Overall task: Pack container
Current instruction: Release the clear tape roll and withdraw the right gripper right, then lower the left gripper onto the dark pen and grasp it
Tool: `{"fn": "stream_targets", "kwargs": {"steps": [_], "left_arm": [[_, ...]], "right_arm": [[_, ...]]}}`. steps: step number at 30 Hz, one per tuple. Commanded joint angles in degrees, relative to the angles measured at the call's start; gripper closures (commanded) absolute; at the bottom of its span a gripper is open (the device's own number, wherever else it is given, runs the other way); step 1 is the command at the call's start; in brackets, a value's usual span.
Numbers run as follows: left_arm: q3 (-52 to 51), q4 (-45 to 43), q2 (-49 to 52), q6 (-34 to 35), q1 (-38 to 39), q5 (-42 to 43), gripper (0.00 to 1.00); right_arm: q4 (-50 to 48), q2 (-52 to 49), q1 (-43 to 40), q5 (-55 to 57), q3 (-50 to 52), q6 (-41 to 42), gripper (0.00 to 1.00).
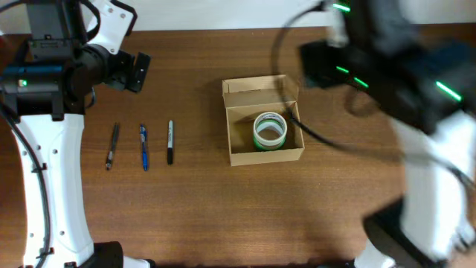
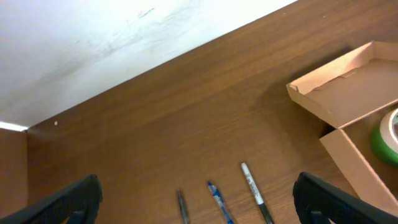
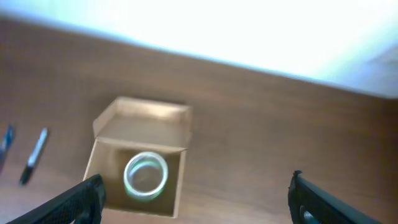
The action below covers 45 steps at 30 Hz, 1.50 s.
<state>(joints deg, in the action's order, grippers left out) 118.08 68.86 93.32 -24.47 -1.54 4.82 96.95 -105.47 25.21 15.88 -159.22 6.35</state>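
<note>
The container (image 1: 266,156) is a small tan cardboard box at the table's middle, open, with its flap lid folded back. A green-and-white tape roll (image 1: 269,131) lies inside it. My left gripper (image 1: 137,71) is open and empty, up at the far left, well away from the box. In the left wrist view (image 2: 199,208) the box flap (image 2: 348,81) and the tape (image 2: 388,137) show at the right. My right gripper (image 1: 316,63) is blurred, just right of the lid. The right wrist view (image 3: 199,202) shows it open and empty above the box (image 3: 146,127) and tape (image 3: 145,176).
Three pens lie side by side left of the box: a grey pen (image 1: 111,145), a blue pen (image 1: 143,147) and a black-and-white marker (image 1: 169,141). They also show under my left gripper: grey (image 2: 182,208), blue (image 2: 219,202), marker (image 2: 256,193). A black cable (image 1: 297,119) hangs over the box's right side.
</note>
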Motion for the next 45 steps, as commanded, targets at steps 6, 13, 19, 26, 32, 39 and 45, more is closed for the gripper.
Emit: {"fn": "stream_targets", "kwargs": {"steps": [6, 13, 19, 26, 32, 39, 45], "left_arm": [[0.72, 0.63, -1.07, -0.96, -0.50, -0.17, 0.01], [0.48, 0.68, -1.07, -0.94, -2.71, -2.89, 0.01], [-5.46, -1.92, -1.07, -0.90, -8.63, -2.84, 0.01], [-22.80, -9.60, -1.07, -1.90, -14.97, -2.47, 0.01], [-37.35, -23.06, -1.03, -4.17, -21.09, -2.73, 0.01], [-45.40, -30.42, 0.33, -1.97, -27.43, 1.44, 0.03], [-46.75, -32.20, 6.75, -2.27, -26.58, 6.54, 0.03]], "right_arm": [[0.39, 18.27, -0.22, 12.26, 15.52, 6.38, 0.08], [0.39, 33.97, -0.22, 11.85, 43.12, 14.08, 0.08], [0.39, 39.41, -0.22, 11.32, 57.92, 16.68, 0.00], [0.37, 38.32, -0.22, 15.15, 59.19, 16.59, 0.01], [0.37, 35.91, -0.22, 18.05, 59.19, 16.44, 0.01], [0.28, 32.72, -0.22, 18.03, 59.19, 16.46, 0.01], [0.37, 31.26, -0.22, 17.59, 59.19, 16.65, 0.01]]}}
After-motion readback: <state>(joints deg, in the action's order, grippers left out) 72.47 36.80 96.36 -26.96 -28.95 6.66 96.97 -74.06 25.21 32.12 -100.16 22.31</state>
